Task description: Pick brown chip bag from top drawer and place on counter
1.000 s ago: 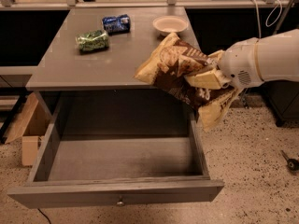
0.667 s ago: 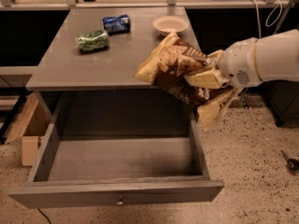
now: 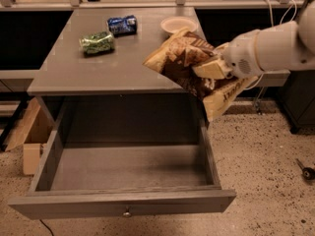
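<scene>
My gripper [image 3: 209, 70] is shut on the brown chip bag [image 3: 189, 65], a crinkled dark-brown and cream-yellow bag. I hold it in the air over the right front edge of the counter [image 3: 118, 63], above the drawer's right side. The white arm [image 3: 275, 45] reaches in from the right. The top drawer [image 3: 123, 173] is pulled wide open below and holds nothing that I can see; its round metal knob [image 3: 127, 213] shows on the front panel.
A crushed green can [image 3: 97, 42], a blue can [image 3: 122, 24] and a white bowl [image 3: 178, 23] sit toward the back of the counter. A cardboard box [image 3: 29, 134] stands on the floor at the left. Speckled floor lies to the right.
The bag and gripper have shifted a little toward the counter; the drawer and cans have not moved.
</scene>
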### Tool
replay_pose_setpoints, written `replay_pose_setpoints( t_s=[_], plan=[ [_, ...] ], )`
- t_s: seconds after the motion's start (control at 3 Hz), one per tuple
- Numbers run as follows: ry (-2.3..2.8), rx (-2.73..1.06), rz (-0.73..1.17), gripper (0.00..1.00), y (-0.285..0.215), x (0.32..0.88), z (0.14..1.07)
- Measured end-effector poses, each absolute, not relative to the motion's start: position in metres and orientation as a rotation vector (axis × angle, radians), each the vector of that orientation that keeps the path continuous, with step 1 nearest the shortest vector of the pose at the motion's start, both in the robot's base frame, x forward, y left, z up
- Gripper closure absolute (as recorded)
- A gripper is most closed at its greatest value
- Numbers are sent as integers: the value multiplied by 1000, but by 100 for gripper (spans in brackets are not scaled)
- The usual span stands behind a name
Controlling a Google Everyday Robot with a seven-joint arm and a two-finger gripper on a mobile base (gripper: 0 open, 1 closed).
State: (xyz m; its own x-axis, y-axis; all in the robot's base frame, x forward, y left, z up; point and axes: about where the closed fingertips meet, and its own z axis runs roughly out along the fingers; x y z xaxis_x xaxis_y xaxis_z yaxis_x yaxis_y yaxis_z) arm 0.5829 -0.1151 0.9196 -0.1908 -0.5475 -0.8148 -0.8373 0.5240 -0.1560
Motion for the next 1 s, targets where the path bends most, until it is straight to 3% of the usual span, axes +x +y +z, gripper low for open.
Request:
replay_pose_setpoints(
  t_s=[0.33,0.67,1.0],
  plan=[
    [1911,-1150,359,100,-95,654,926],
    [1916,-1166,340,100,-79,689,929],
    [1970,-1196,328,73,-57,721,904]
  ],
)
